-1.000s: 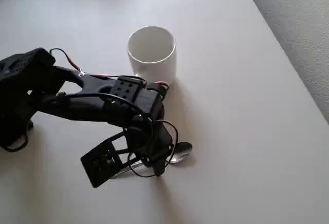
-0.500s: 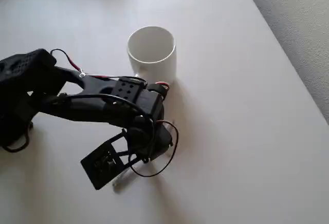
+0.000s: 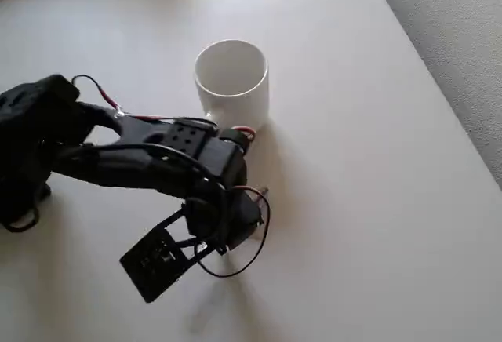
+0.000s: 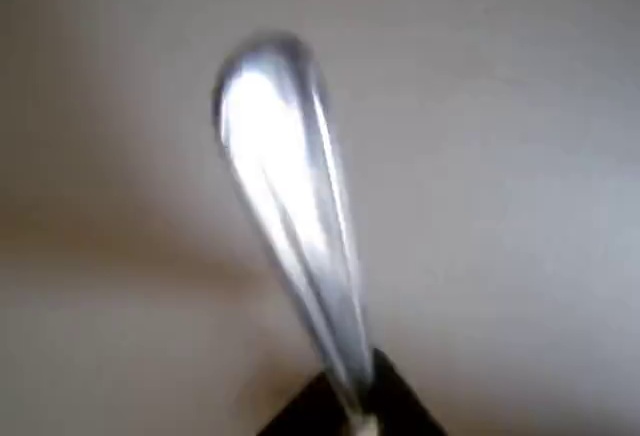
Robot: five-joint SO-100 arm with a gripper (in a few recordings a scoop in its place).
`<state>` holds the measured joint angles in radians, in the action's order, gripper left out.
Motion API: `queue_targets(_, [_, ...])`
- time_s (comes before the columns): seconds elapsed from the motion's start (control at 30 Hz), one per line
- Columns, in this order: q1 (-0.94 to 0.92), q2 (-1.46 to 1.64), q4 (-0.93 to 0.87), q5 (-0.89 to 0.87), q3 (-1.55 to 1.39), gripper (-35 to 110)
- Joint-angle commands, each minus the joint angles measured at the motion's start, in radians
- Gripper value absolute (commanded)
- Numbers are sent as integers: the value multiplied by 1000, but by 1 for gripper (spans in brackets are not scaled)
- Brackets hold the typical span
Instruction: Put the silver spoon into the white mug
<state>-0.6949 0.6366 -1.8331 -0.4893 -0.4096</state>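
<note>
Claw (image 4: 345,411) clamped on the silver spoon (image 4: 285,206) at the neck, bowl sticking up and away in the wrist view, blurred; lifted off the pale worktop (image 3: 369,201); white mug (image 3: 232,81) upright, just beyond the black arm (image 3: 157,158) in the overhead view.

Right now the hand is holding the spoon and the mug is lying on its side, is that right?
Not quite. The mug stands upright with its open mouth facing up, as the overhead view shows. The rest holds: in the wrist view the spoon is clamped in the hand.
</note>
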Motion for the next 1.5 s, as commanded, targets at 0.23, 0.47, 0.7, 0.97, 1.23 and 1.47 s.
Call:
queue_targets(0.23, [-23,201,-18,37,8,-2])
queue_targets(0.47, [-26,192,-18,75,6,-2])
queue_targets(0.7, [-18,83,-18,121,6,-1])
queue_targets(0.97, [11,-29,-18,161,8,-2])
queue_targets(1.23, [25,-38,-17,176,15,-2])
queue_targets(1.47, [38,-26,-17,173,20,37])
